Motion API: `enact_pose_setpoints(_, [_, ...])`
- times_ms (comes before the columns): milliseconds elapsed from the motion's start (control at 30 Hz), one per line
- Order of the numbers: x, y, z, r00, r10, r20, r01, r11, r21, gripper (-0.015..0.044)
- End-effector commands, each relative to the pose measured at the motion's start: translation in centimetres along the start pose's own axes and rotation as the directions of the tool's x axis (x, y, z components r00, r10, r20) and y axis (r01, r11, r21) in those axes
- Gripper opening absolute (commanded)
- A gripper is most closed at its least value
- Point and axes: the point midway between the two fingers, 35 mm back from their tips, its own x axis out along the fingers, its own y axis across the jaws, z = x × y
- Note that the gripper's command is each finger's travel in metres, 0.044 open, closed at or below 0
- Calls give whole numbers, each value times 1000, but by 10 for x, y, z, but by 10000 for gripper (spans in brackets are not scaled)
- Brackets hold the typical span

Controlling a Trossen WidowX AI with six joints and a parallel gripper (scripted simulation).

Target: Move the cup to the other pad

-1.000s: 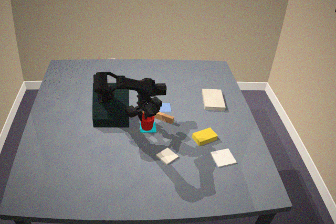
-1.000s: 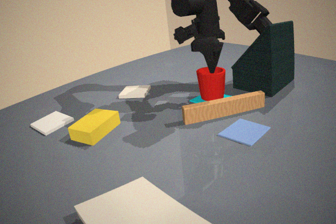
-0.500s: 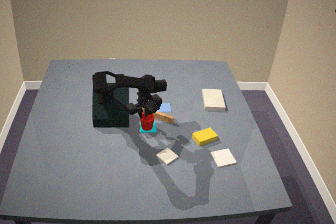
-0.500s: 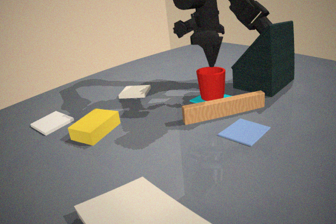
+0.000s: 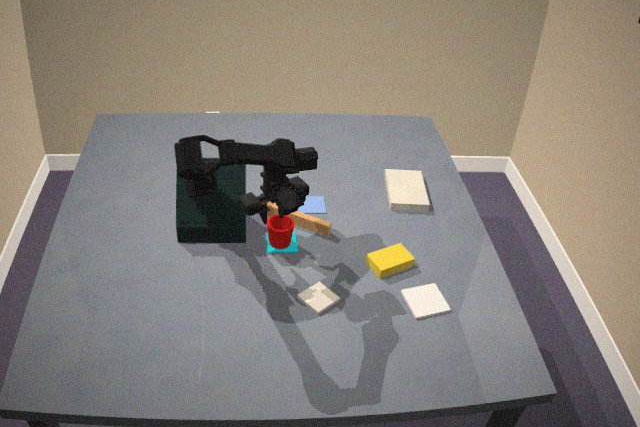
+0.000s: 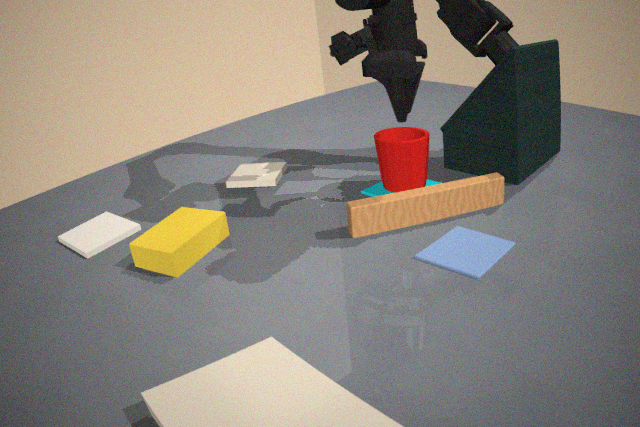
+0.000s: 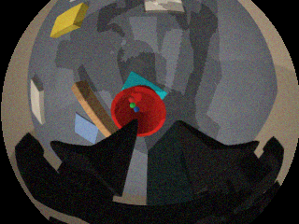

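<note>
Red plastic cup w/ small coloured marbles inside stands upright on teal square pad, centre of exterior view. Black hand hangs just above cup rim, apart from it, fingers partly spread, gripping nothing. Long wooden block lies just in front; light-blue square pad lower right on grey surface.
</note>
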Motion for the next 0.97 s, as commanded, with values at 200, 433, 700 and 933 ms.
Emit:
enact_pose_setpoints(200, [-8,1,0,1000,3,-2,-3,1000,-3,440])
enact_pose_setpoints(433, [-33,3,0,1000,6,-6,-6,1000,-2,440])
enact_pose_setpoints(700, [-62,3,0,1000,4,-4,-4,1000,0,440])
enact_pose_setpoints(933, [-61,3,0,1000,7,0,-7,1000,-3,440])
